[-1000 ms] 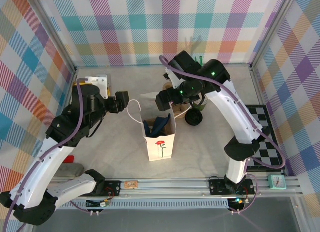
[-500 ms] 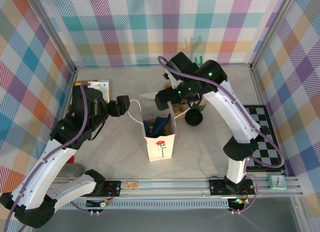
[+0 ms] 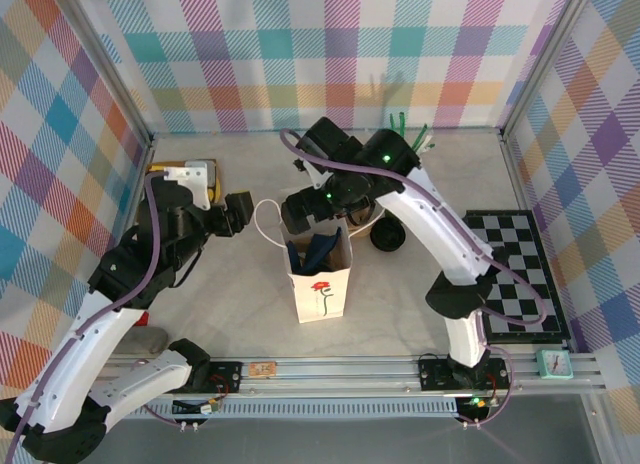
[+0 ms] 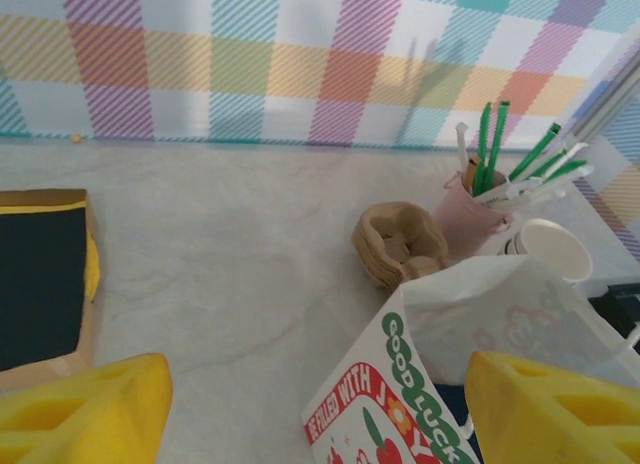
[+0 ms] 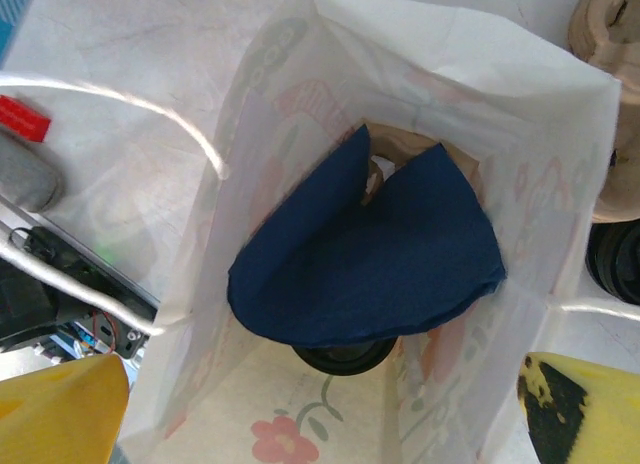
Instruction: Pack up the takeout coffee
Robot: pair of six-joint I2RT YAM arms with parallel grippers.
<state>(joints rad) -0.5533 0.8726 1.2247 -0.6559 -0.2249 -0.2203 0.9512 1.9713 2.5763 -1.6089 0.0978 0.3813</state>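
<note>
Right gripper (image 5: 320, 412) has swung left over the paper bag (image 3: 322, 289), jaws wide, empty; left gripper (image 4: 315, 409) likewise wide; takeout coffee (image 5: 345, 357) seemingly packed.

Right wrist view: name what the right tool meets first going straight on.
Probably the dark blue napkin inside the white paper bag; the right tool points down into its mouth, though depth is unclear.

I'm looking down over the table (image 3: 250, 314) from above and behind. My left wrist camera is facing low across it toward the back wall (image 4: 300, 64); my right one is peering closely down into the bag (image 5: 290, 104), which all three are sharing.
</note>
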